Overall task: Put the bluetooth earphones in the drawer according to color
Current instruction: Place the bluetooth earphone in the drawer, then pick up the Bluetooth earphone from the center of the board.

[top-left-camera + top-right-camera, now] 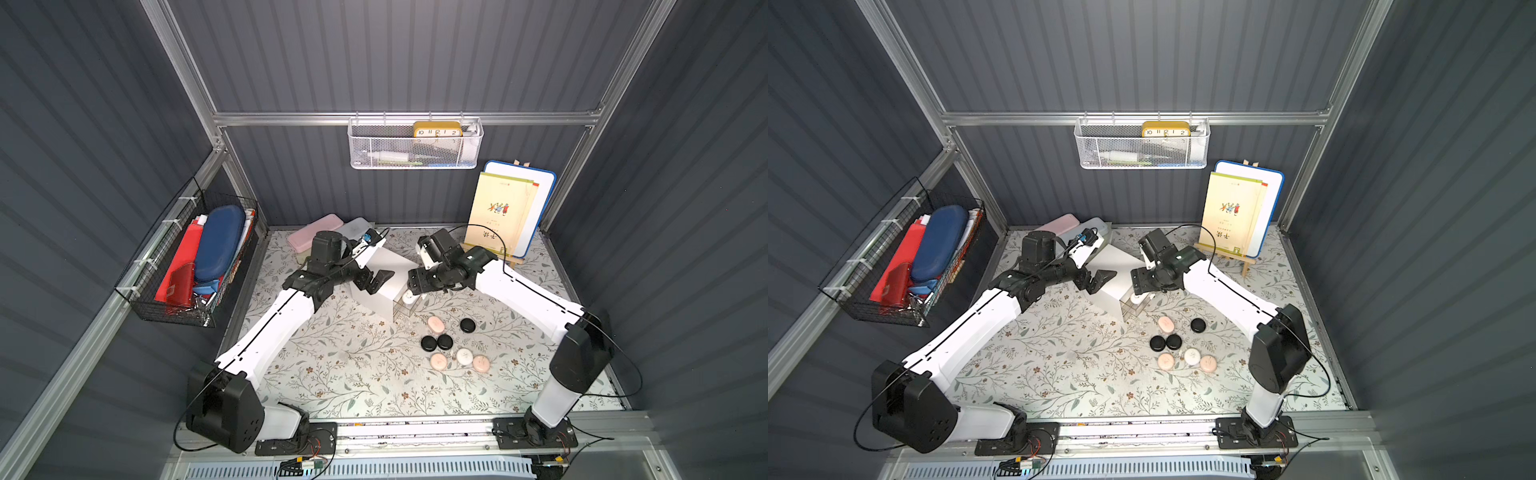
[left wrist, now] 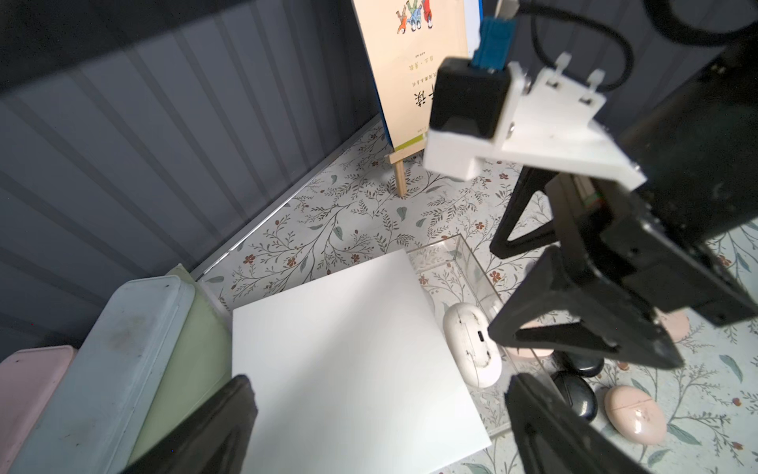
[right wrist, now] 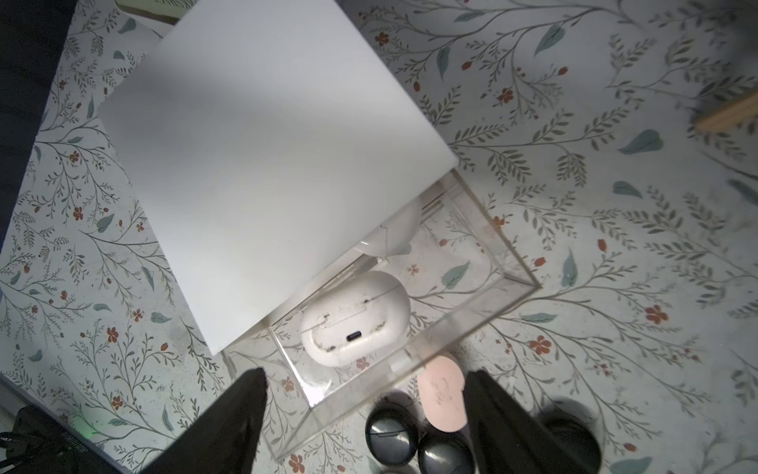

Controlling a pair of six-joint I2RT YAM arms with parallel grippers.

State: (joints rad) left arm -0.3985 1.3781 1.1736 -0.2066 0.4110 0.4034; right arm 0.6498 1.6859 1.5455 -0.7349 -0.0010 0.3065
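Right gripper (image 3: 365,373): jaws spread, empty | smooth white pebble-shaped earphone case (image 3: 355,318): lies in clear pulled-out drawer (image 3: 471,324) of matte white cube cabinet (image 3: 266,164), just ahead of it | left gripper (image 2: 379,379): spread wide over cabinet.

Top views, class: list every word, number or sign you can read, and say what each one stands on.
"10 11 12 1 2": on the face of the yellow clock, which sits in the white mesh basket.
Chinese characters and small print on the cover of the cream book: too small and blurred to read.
No other text is legible.
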